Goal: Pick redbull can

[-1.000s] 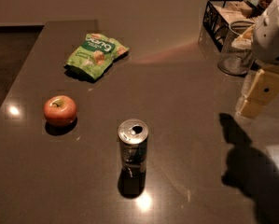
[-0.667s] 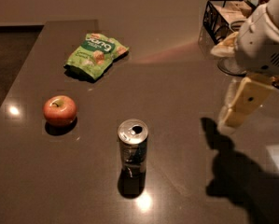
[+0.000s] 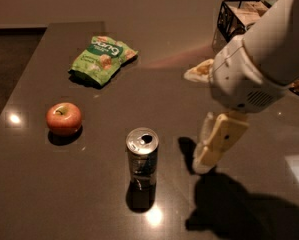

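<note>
The redbull can (image 3: 142, 156) stands upright on the dark table (image 3: 49, 194), near the front middle. It is slim, with a silver top, an open pull-tab hole and a dark silvery-blue body. My gripper (image 3: 205, 160) hangs from the white arm (image 3: 259, 59) to the right of the can, about a can's height away, well above the table and pointing down to the left. It does not touch the can and holds nothing.
A red apple (image 3: 64, 118) lies left of the can. A green snack bag (image 3: 102, 59) lies at the back left. A black wire basket (image 3: 239, 14) stands at the back right, partly behind the arm. The table's left edge runs close to the apple.
The arm and gripper have moved left and down, from the right edge of the view toward the can. The can, apple and bag have not moved.
</note>
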